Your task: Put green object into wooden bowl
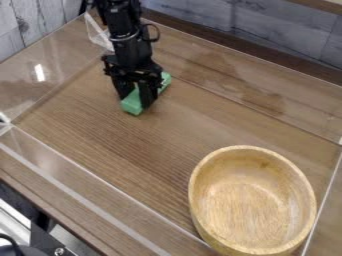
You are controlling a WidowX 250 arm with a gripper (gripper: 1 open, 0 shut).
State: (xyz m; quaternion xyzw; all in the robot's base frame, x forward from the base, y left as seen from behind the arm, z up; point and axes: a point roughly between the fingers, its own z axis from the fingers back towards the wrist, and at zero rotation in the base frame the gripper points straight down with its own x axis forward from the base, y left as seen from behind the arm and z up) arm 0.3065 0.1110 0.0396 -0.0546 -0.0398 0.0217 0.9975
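Green shows between the black fingers of the gripper (138, 95), which points straight down over the far left part of the table (147, 180). That green is the block (142, 100), a small flat piece; the two fingers stand on either side of it, close against its sides, and its lower end sticks out beneath and a little to the left of the fingertips. The jaws are partly closed around the block and seem to have hold of it, though whether it is lifted clear of the table or resting on it cannot be told from this view. The arm (120, 25) rises from the gripper to the top edge of the picture. The bowl (253, 200), round, shallow and light tan with clear grain and a thick rim, sits at the near right corner, well apart from the block and gripper, and nothing lies inside it. The table is dark brown wood grain under a glossy clear sheet that catches pale reflections along its left side. Behind the table runs a grey plank wall (254, 25).
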